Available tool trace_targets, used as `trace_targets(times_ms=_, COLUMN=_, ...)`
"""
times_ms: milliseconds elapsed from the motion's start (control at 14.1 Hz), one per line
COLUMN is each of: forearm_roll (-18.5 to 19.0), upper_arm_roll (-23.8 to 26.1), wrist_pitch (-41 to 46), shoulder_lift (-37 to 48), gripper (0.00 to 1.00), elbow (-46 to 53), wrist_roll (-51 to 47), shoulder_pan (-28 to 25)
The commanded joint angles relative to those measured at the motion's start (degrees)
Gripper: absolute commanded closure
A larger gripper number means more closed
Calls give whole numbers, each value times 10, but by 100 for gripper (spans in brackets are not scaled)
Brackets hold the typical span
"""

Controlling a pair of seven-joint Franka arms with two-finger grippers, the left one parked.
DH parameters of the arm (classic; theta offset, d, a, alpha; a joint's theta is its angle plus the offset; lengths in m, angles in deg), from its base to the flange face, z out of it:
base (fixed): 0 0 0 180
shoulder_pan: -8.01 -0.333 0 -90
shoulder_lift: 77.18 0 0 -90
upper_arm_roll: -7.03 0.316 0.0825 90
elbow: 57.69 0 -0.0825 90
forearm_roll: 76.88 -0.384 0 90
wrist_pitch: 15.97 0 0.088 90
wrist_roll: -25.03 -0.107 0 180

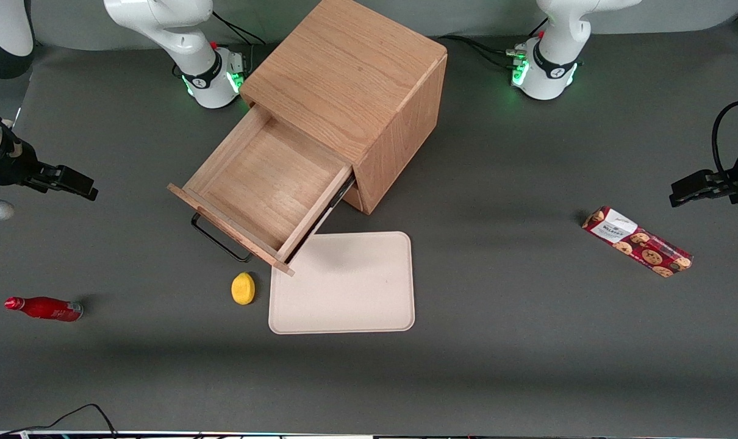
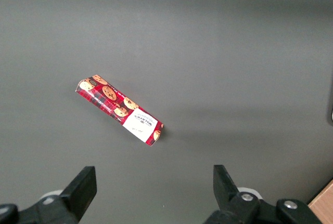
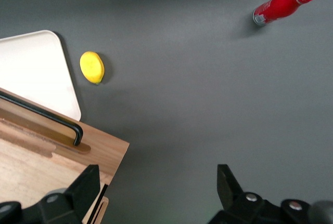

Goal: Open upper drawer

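one upper drawer (image 1: pixel 265 189) pulled out, bare inside; tool (image 1: pixel 70 182) apart, spread.

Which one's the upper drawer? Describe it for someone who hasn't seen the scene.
Find the oak cabinet mid-table. The upper drawer is the shallow empty tray pulled out of it over the cream tray, dark wire handle in front. The gripper is open, off toward the working arm's end.
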Motion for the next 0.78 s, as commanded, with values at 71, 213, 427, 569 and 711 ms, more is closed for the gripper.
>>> trace_targets(times_ms=71, forearm_roll=6, upper_arm_roll=4, wrist_pitch=21, shoulder_lift=7, gripper=0, elbow=2, wrist_roll=-8, shoulder_pan=11)
trace_targets(times_ms=213, forearm_roll=5, upper_arm_roll=4, wrist_pitch=21, shoulder_lift=7, gripper=0, elbow=3, wrist_roll=-8, shoulder_pan=9)
trace_targets(times_ms=427, forearm_roll=4, upper_arm_roll=4, wrist_pitch=21, shoulder_lift=6, gripper=0, elbow=5, wrist_roll=-8, shoulder_pan=6)
trace_targets(times_ms=569, forearm_roll=4, upper_arm_roll=4, wrist_pitch=21, shoulder_lift=6, gripper=0, elbow=11, wrist_roll=-9, shoulder_pan=4)
trace_targets(times_ms=711, forearm_roll=5, upper_arm_roll=5, wrist_pitch=22, shoulder_lift=3, gripper=0, elbow=21, wrist_roll=-8, shoulder_pan=2)
